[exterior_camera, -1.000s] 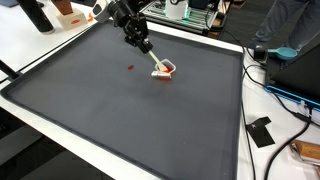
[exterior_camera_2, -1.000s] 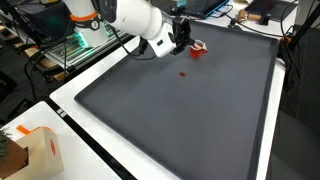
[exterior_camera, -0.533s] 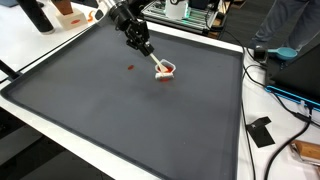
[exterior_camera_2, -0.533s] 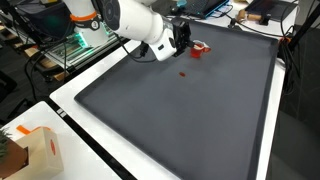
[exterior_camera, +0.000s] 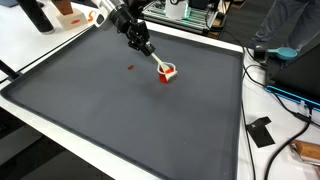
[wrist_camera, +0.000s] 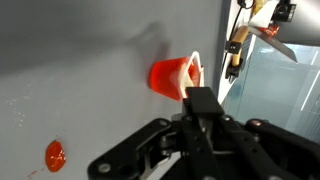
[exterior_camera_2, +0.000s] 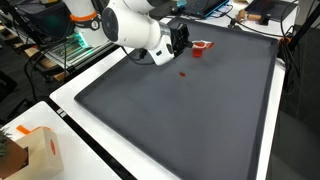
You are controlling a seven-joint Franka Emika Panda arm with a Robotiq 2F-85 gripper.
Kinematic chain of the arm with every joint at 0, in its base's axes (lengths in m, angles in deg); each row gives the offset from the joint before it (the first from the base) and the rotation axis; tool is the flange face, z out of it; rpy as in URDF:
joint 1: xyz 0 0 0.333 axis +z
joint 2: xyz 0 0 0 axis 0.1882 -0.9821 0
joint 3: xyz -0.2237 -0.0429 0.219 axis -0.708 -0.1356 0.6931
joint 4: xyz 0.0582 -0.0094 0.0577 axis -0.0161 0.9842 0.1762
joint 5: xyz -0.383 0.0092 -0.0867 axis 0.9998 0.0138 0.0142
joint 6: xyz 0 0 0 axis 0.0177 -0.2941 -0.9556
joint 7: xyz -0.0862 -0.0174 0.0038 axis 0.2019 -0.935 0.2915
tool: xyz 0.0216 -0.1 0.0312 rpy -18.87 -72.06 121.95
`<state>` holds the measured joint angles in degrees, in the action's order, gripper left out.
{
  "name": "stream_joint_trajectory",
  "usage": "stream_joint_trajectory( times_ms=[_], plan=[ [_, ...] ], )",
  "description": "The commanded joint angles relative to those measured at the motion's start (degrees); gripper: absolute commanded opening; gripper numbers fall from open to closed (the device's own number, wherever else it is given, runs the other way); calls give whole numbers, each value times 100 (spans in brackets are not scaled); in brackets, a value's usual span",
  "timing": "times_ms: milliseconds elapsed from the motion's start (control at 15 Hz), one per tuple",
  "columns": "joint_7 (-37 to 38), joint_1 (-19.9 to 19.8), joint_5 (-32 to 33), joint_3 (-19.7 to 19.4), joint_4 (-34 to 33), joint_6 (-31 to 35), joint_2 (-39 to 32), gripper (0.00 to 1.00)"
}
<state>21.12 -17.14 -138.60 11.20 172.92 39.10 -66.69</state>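
Red plastic, the small cup (wrist_camera: pixel 172 76) stands upright on the dark mat (exterior_camera: pixel 150 120), near the mat's far edge. The gripper (wrist_camera: pixel 200 98) sits just beside it, tips at its white rim. The fingers look pressed together.

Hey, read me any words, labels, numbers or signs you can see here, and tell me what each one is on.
No text can be read.
The red cup shows no print, nor does the grey mat.
The cardboard box bears a red mark, too small and blurred to read.
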Motion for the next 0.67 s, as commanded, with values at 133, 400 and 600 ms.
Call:
stream_joint_trajectory(
  times_ms=[133,400,600],
  plan=[
    [99,-104,-271,-122,-47,-232,-165,3],
    [384,-125,-376,-154,-64,-388,-219,3],
    [627,-127,-389,-174,-93,-507,-263,3]
  ],
)
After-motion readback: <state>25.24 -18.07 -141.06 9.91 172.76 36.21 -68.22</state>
